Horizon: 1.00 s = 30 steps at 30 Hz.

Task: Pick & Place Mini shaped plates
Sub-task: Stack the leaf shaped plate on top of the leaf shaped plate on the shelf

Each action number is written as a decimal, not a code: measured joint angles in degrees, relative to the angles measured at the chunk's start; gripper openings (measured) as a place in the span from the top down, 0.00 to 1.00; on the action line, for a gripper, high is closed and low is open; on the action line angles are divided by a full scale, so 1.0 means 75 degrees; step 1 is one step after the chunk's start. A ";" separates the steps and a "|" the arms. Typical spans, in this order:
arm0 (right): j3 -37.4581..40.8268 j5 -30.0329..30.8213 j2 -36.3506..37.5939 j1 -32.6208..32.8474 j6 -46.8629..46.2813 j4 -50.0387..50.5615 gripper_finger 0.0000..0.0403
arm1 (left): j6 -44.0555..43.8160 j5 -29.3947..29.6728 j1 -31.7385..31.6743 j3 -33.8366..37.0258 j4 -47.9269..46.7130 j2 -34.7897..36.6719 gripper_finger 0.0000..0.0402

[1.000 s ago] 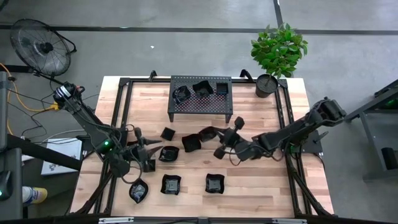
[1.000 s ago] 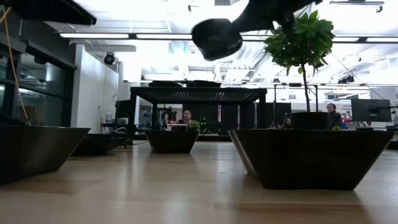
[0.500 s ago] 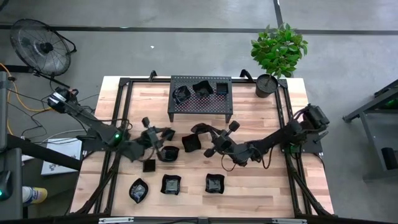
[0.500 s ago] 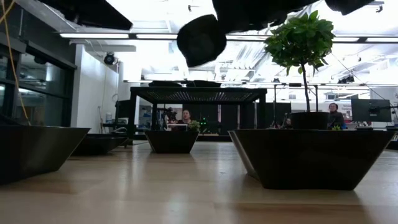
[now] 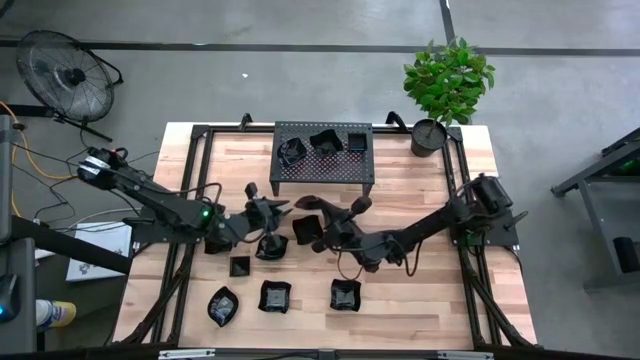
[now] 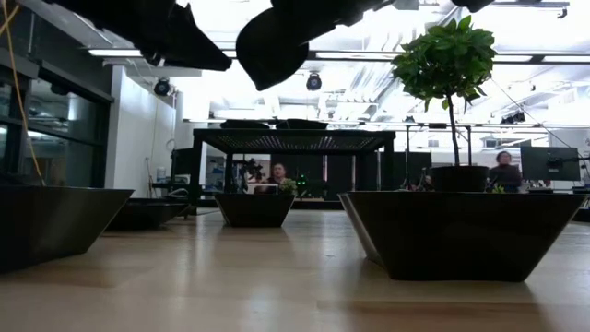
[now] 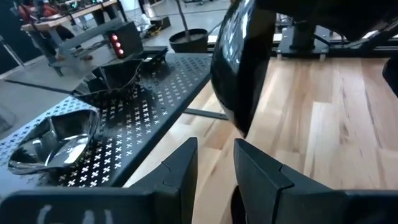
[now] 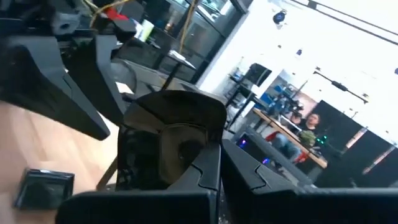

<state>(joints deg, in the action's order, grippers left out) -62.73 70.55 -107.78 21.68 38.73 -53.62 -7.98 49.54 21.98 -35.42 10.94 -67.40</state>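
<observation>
Plates are scattered over the wooden table and on the black perforated rack at its far side: three mini shaped plates sit on top of the rack, namely a wavy-edged one, a square one and a small square one. On the bare wood in the high view lie a row of three near the front edge, a small square one behind them, and two more in the middle under the arms, though the arms cover parts of these. One further round plate hangs in the air just in front of the rack, pinched at its rim by the right gripper, whose fingers are pressed tightly together on it; the right wrist view shows it as a dark glossy bowl against the fingers. The left gripper hovers just beside it, its fingers slightly apart with nothing between them. Both arms meet near the table's middle. A potted plant stands at the far right corner. In the low view two large plates fill the foreground and hide most of the table behind them.
</observation>
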 joint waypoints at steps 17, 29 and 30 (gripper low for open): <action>-0.0078 -0.0354 -0.0045 -0.0302 -0.0365 0.0069 1.00 | 0.0000 0.0208 0.0014 0.0000 0.0444 0.0000 0.75; -0.0078 -0.0777 -0.0045 -0.0347 -0.0388 -0.0085 1.00 | 0.0025 0.0243 0.0014 0.0000 0.0837 0.0000 0.75; -0.0078 -0.0836 -0.0045 -0.0370 -0.0395 -0.0085 1.00 | 0.0025 0.0277 0.0014 0.0000 0.0845 0.0000 0.75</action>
<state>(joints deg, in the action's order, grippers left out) -63.31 64.28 -108.12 18.90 35.76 -54.26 -7.79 51.61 22.09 -35.42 17.28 -67.40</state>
